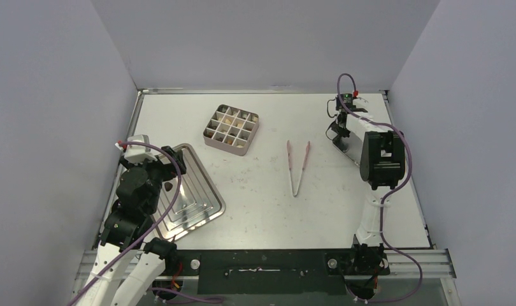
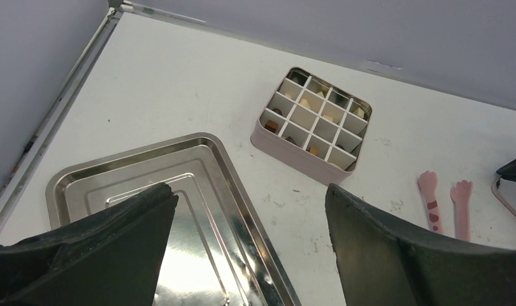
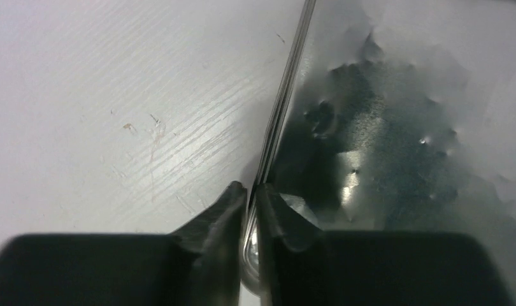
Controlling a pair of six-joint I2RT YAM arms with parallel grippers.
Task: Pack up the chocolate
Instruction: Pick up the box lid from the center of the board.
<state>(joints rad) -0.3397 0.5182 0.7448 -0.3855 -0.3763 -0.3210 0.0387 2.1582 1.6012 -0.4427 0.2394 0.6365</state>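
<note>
The chocolate (image 2: 271, 125) lies as small brown, tan and cream pieces in several compartments of the square gridded tin (image 2: 287, 150). Some cells look bare, and how many pieces there are cannot be told. The tin stands uncovered on the white desk (image 1: 262, 210), toward its far side. To the tin's right, near but apart from it, a pair of pink tongs (image 1: 297, 167) lies flat with its joined end pointing to the near edge. Farther right of the tin, beyond the tongs, the right claw (image 3: 250, 191) is down at the desk surface with its two fingers drawn almost together. They pinch the thin upturned rim of a shiny metal lid (image 3: 383, 127), one finger (image 3: 223, 210) on the desk side of the rim and the other on the lid's dimpled face. The lid lies low against the desk there. To the tin's near left, a stepped silver tray (image 2: 71, 185) rests at an angle, its far right corner close to the tin but not touching it. The left claw (image 2: 249, 194) hangs over the tray's right half with its fingers spread wide. Nothing is between them and they touch nothing.
</note>
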